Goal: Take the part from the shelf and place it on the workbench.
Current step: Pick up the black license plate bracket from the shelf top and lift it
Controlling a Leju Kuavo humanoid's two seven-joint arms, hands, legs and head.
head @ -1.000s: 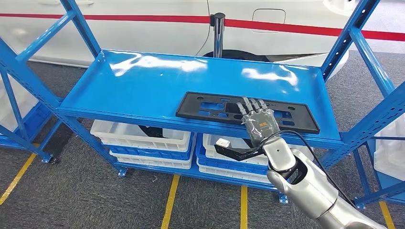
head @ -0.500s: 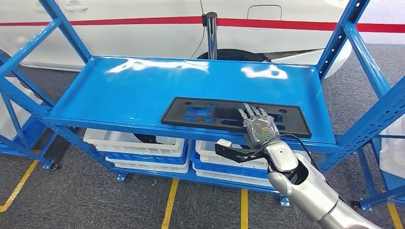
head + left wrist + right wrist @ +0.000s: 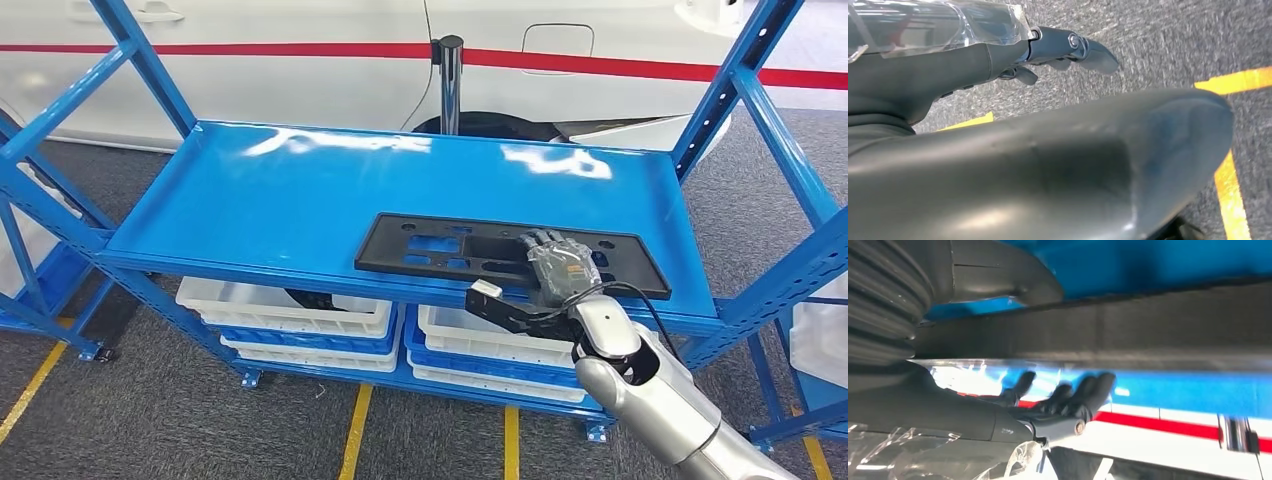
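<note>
Right robot hand (image 3: pixel 562 266) curled onto part (image 3: pixel 450 245)

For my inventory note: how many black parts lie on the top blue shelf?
1. The black part lies flat near the front edge of the blue shelf, toward its right end, with the right hand over it.

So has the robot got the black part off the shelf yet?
Not yet. The black part lies flat on the blue shelf. The right hand rests on its front edge, thumb beneath the edge, so the grab is under way. Lifting it and carrying it to the workbench are left.
</note>
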